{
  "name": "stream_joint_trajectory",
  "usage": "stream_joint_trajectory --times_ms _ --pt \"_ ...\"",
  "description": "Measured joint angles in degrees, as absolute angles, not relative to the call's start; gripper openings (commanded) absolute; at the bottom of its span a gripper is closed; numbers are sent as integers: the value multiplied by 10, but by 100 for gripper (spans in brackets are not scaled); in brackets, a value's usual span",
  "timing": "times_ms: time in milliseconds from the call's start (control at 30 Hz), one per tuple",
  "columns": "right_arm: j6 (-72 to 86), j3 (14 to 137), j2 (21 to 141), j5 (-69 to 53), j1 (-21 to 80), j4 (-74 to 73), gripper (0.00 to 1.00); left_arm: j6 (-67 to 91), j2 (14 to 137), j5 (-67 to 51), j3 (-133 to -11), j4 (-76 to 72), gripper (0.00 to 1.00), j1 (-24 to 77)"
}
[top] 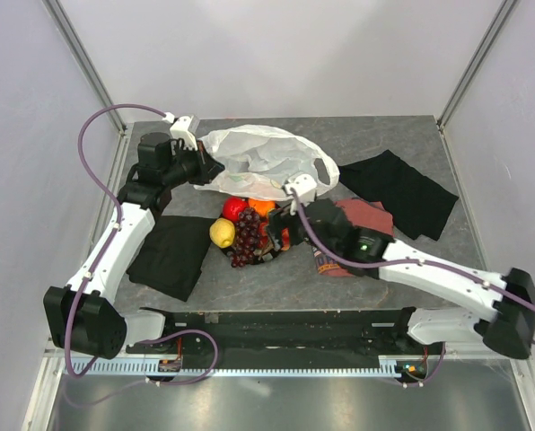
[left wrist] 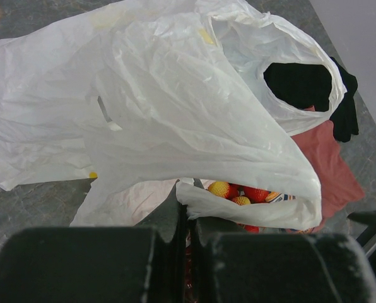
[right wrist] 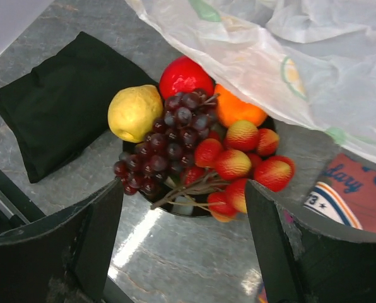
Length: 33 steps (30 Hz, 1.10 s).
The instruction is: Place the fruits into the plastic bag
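Observation:
The plastic bag (top: 260, 160) lies crumpled at the back centre. My left gripper (top: 210, 171) is shut on its left end; the left wrist view shows the jaws (left wrist: 189, 197) pinching the bag (left wrist: 175, 95). The fruits sit on a plate just in front: red apple (top: 234, 208), orange (top: 261, 206), lemon (top: 222, 233), grape bunch (top: 246, 238). My right gripper (top: 282, 230) is open and empty, just above them. In the right wrist view (right wrist: 185, 189) it hovers before the small red-yellow fruits (right wrist: 238, 161), grapes (right wrist: 166, 142), lemon (right wrist: 134, 112), apple (right wrist: 185, 76) and orange (right wrist: 235, 112).
A black cloth (top: 173, 256) lies left of the plate (right wrist: 175, 209) and another (top: 398, 190) at the right back. A red printed T-shirt (top: 364, 215) lies under my right arm. Frame posts stand at the table's back corners.

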<state>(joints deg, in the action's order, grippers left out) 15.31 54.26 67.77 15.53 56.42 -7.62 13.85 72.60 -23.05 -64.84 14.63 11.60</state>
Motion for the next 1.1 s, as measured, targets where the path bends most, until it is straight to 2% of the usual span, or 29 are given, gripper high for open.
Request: stream_joint_trajectory --times_ms 200,233,333,567,900,1100 --pt "201 590 785 192 592 -67 70 138 726 -229 -648 150 2 116" --pt "208 595 802 194 592 -67 65 138 726 -229 -648 150 1 116" --pt "224 616 851 191 591 -69 60 138 726 -229 -648 151 1 116" --pt "238 669 926 191 591 -69 58 138 726 -230 -649 154 2 116" --pt "237 755 1011 213 591 -86 43 138 733 -230 -649 164 1 116" --pt "232 786 1039 236 591 -107 42 138 733 -230 -649 166 2 116"
